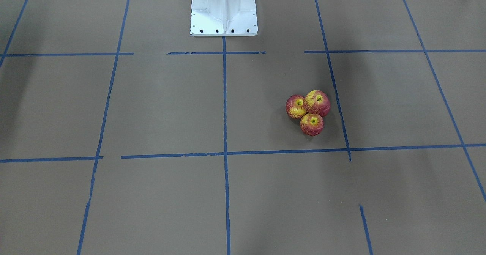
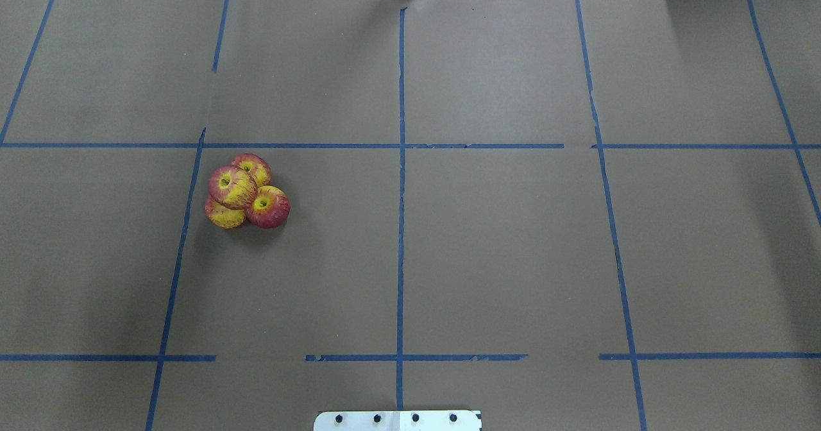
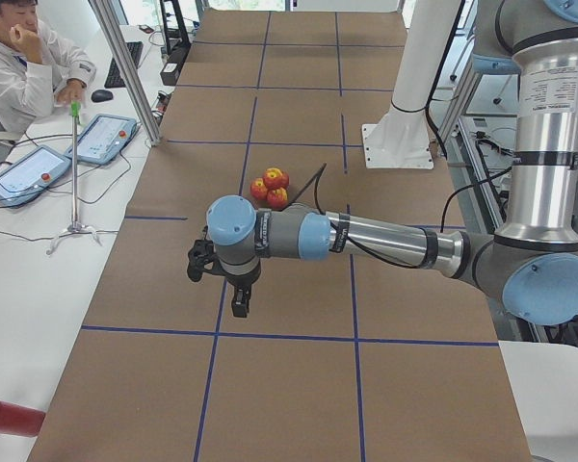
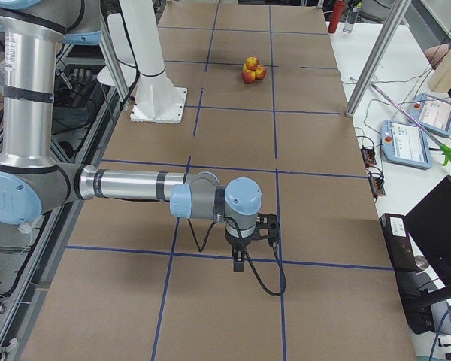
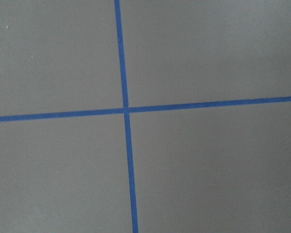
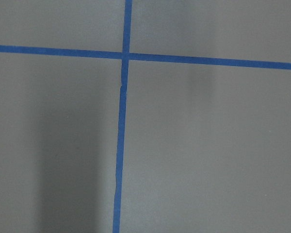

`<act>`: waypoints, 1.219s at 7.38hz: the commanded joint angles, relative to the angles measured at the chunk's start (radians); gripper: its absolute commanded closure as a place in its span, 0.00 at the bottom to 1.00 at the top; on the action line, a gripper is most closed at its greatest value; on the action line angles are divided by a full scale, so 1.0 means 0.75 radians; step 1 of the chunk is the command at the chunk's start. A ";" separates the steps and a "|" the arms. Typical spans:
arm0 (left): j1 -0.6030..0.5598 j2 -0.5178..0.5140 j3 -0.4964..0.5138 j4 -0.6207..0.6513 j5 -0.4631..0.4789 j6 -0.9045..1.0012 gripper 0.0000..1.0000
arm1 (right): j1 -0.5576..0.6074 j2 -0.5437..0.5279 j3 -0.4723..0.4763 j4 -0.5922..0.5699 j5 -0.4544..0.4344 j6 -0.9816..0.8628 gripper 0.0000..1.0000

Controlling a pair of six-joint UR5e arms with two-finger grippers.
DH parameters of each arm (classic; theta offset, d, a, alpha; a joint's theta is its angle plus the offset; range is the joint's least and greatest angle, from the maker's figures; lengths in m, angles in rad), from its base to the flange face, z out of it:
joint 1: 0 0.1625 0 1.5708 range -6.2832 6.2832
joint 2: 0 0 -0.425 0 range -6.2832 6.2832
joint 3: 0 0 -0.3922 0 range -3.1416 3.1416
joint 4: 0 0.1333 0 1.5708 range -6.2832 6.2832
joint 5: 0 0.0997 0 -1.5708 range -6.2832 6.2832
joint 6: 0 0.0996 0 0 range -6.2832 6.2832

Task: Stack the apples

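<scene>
Item: 4 small round apples [image 2: 245, 191], red streaked with yellow, each with a yellow crown about a dark stem dimple. They are gathered in 1 pile on the flat brown paper-covered table [image 2: 513, 258], which is gridded with blue tape lines [image 2: 401, 226]. Place: the half of the table toward its end on the robot's left, about midway between the robot-side edge and the operators' edge. Arrangement: 3 apples touching on the paper, with the top apple [image 2: 232, 187] seated in the hollow between them; the front-facing view shows only 3, the 4th being hidden behind the top one. Left gripper [image 3: 217, 289]: hangs over the table near that same end, well apart from the pile, holding nothing that can be seen — whether the claw is spread or pressed together cannot be told from here. Right gripper [image 4: 255, 244]: near the opposite end, likewise unreadable. Both wrist views show only paper and tape. Condition, as judged: the stack looks complete. Handling note: the top apple rests on 3 rounded shoulders and would likely roll at a nudge, so any arm travel should pass high and wide of the pile — no further touch seems called for.
</scene>
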 commanded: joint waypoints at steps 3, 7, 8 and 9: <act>0.002 0.021 0.043 -0.156 0.006 -0.004 0.00 | 0.000 0.000 0.000 0.000 0.000 0.000 0.00; 0.007 -0.044 0.109 -0.146 0.010 -0.006 0.00 | 0.000 0.000 0.000 0.000 0.000 0.000 0.00; 0.003 -0.032 0.087 -0.144 0.012 -0.004 0.00 | 0.000 0.000 0.000 0.000 0.000 0.000 0.00; 0.007 -0.034 0.086 -0.144 0.012 -0.006 0.00 | 0.000 0.000 0.000 0.000 0.000 0.000 0.00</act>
